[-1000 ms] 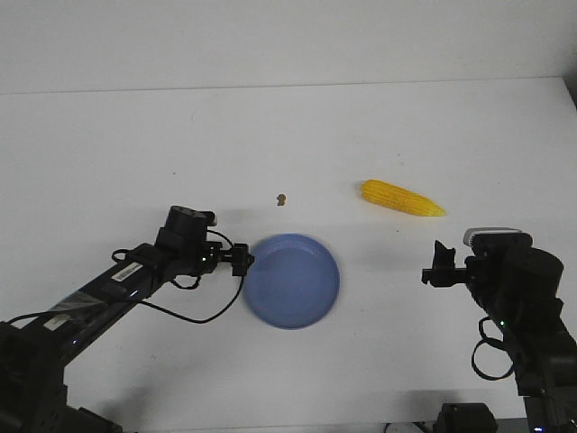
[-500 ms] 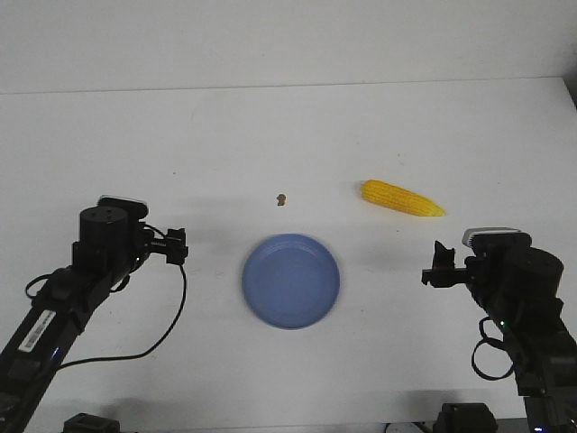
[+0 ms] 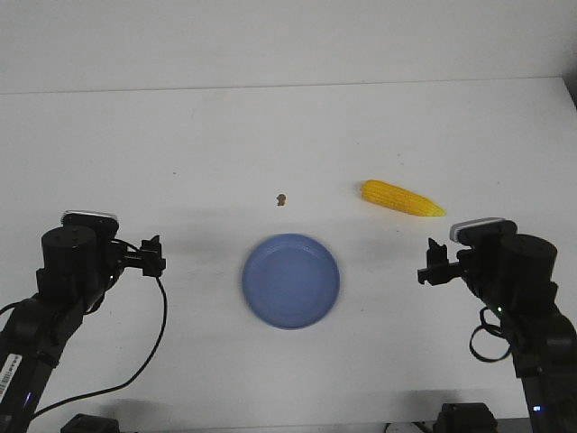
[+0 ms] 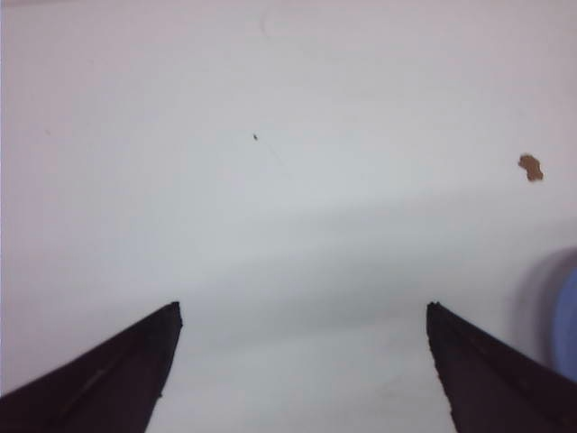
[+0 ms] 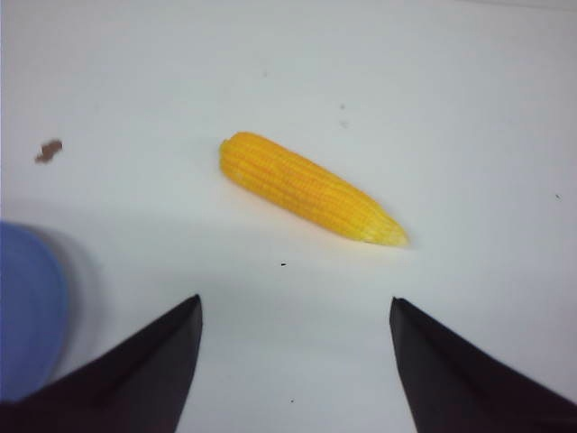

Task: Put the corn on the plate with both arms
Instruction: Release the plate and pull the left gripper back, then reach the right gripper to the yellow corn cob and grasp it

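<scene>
The yellow corn [image 3: 402, 198] lies on the white table, right of centre, its point toward the right; it also shows in the right wrist view [image 5: 309, 188]. The blue plate [image 3: 290, 280] sits at the table's middle front, empty; its edge shows in the right wrist view [image 5: 27, 307] and the left wrist view [image 4: 568, 325]. My left gripper [image 3: 151, 256] is open and empty, well left of the plate; in its wrist view [image 4: 302, 311] the jaws stand wide apart. My right gripper [image 3: 435, 263] is open and empty, right of the plate and nearer than the corn [image 5: 296, 307].
A tiny brown speck [image 3: 281, 198] lies on the table behind the plate; it shows in the left wrist view [image 4: 531, 167] and the right wrist view [image 5: 49, 151]. The table's far edge meets a pale wall. Black cables hang from both arms.
My left arm has drawn back from the plate's left rim, moving left and toward the front. My right gripper has shifted slightly left. Corn and plate have not moved.
</scene>
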Action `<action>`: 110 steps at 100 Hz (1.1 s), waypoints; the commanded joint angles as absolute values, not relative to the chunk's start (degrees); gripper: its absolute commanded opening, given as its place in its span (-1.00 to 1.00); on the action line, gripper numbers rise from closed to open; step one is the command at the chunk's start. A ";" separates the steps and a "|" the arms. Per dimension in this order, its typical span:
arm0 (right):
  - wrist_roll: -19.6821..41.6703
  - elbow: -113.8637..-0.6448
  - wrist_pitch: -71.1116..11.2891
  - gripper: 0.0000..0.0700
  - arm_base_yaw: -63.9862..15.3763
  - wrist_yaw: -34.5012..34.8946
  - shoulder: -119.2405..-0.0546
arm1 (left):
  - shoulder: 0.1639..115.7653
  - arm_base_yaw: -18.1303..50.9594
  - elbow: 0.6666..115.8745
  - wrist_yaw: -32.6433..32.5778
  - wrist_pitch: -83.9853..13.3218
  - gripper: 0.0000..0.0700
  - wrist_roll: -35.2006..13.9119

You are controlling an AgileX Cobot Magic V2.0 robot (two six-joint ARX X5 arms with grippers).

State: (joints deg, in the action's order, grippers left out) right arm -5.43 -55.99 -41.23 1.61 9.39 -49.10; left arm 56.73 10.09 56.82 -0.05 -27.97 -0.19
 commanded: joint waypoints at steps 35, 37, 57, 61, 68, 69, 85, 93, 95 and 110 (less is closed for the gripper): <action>-21.23 -76.51 -47.59 0.27 -3.49 7.14 -82.00 | 57.34 10.13 57.47 0.25 -28.23 0.59 -2.81; -21.50 -77.41 -47.57 0.27 -3.60 7.18 -83.44 | 57.34 10.13 57.47 0.49 -28.29 0.59 -3.01; -24.84 -84.93 -49.10 0.27 -4.10 6.83 -95.37 | 57.34 10.13 57.47 2.57 -28.25 0.59 -3.92; -25.67 -85.71 -49.08 0.27 -4.10 6.55 -96.99 | 57.34 10.13 57.47 2.57 -28.23 0.59 -3.95; -26.72 -86.37 -48.18 0.27 -4.10 5.56 -99.13 | 57.34 10.13 57.47 2.57 -28.25 0.59 -3.97; -26.85 -86.37 -48.01 0.27 -4.10 5.50 -99.33 | 57.34 10.13 57.47 2.57 -28.25 0.59 -3.97; -28.69 -86.37 -44.56 0.27 -3.99 5.08 -102.17 | 57.34 10.13 57.47 2.57 -28.25 0.59 -4.12; -28.75 -86.37 -42.81 0.27 -3.70 5.15 -102.96 | 57.34 10.13 57.47 2.59 -28.25 0.59 -4.14; -28.77 -86.37 -42.35 0.27 -3.62 5.17 -103.22 | 57.34 10.13 57.47 2.59 -28.25 0.59 -4.16; -28.75 -86.37 -40.47 0.27 -2.83 7.05 -104.75 | 57.34 10.13 57.47 2.59 -28.25 0.59 -4.19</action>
